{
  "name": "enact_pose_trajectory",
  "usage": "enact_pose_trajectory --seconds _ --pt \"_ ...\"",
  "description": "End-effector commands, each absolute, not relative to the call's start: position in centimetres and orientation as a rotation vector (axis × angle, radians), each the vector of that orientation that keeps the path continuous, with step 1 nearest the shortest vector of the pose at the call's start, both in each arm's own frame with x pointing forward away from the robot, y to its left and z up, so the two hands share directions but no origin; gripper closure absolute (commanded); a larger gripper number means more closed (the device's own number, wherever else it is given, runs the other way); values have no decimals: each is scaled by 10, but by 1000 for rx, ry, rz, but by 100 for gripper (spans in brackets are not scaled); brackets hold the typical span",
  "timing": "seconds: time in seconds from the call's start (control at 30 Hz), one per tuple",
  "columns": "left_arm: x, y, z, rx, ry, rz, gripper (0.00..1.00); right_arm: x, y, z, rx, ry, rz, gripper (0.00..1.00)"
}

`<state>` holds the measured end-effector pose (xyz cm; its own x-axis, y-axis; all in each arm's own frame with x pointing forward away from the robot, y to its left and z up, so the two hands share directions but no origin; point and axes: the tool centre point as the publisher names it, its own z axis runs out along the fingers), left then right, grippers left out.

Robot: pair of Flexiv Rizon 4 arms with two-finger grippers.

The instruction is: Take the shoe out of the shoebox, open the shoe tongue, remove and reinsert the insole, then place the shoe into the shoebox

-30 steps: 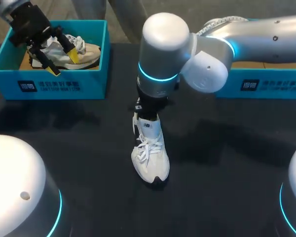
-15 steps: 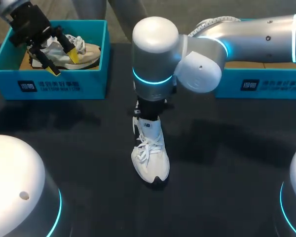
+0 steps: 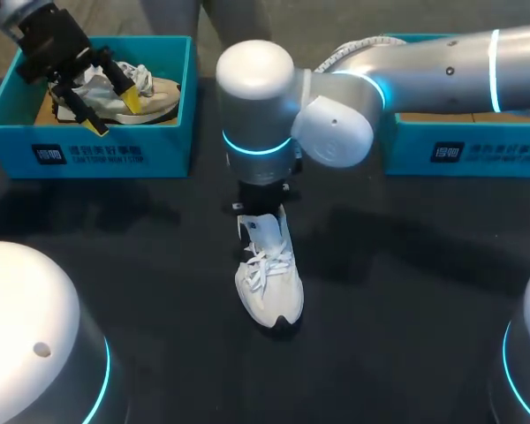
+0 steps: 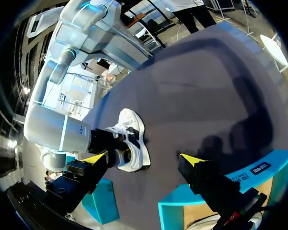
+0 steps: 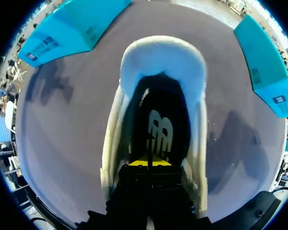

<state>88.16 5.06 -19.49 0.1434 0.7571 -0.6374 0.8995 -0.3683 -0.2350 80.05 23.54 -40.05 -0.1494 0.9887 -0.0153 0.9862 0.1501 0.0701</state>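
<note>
Right gripper (image 5: 151,162), fingers pressed together, dips into the white sneaker (image 3: 269,278); left gripper (image 3: 114,114) hangs spread-fingered over the teal shoebox (image 3: 88,155) beyond the sneaker.

Robotics lab / test cell. Evidence: 2 silver robot arms w/ cyan light rings, left arm (image 3: 22,18) and right arm (image 3: 442,62), over dark matte counter (image 3: 406,291). White domed units (image 3: 26,327) w/ same cyan rings at near corners. 2 matching teal boxes as props: left shoebox (image 3: 97,155), right shoebox (image 3: 468,155). Lone white shoe (image 3: 269,283) mid-counter as test item.
</note>
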Motion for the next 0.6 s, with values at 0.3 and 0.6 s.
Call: enact_pose_trajectory --seconds 0.3,0.6 --pt "881 51 -194 2215 1633 -1031 0 805 236 -378 1966 2315 112 100" --pt "881 51 -194 2215 1633 -1031 0 823 235 -387 1959 2267 93 100"
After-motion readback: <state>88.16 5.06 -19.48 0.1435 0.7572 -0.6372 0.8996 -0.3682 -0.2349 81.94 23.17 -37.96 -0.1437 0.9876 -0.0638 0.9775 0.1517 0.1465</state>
